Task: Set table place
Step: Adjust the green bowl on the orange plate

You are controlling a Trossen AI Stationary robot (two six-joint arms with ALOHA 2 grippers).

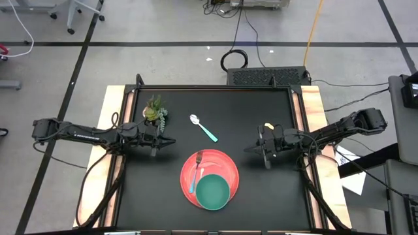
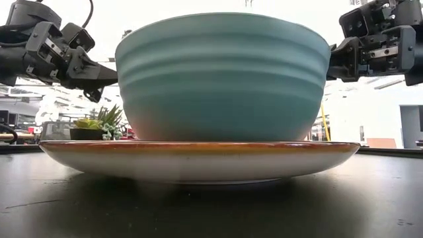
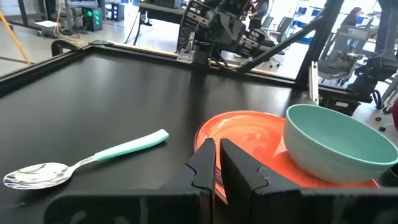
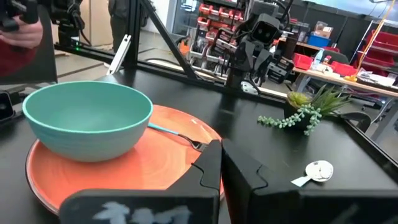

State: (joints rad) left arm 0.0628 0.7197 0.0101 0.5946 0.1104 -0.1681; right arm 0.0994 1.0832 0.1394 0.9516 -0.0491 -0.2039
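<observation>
Four pieces make up the setting, and nearest the front edge of the worktop [image 1: 261, 196] sits the red plate [image 1: 222, 166] with the teal bowl [image 1: 213, 192] on its front part. The fork [image 1: 195, 173] lies on the plate too, its light-blue handle running beside the bowl and its tines toward the plate's far rim. Level with the plate's far edge, the left hand [image 1: 157, 141] hovers off to one side with its fingers closed on nothing, and the right hand [image 1: 266, 153] hovers on the other side, also closed and empty. Farther back the spoon [image 1: 203, 127] lies alone on the bare worktop, bowl end away from the plate. The small potted plant [image 1: 155, 111] stands just behind the left hand. The fork looks awkward to lift: it lies flat on a slick plate close against the bowl, so fingers could nudge the bowl or skid the fork. Reaching for the spoon, the left arm could clip the plant.
</observation>
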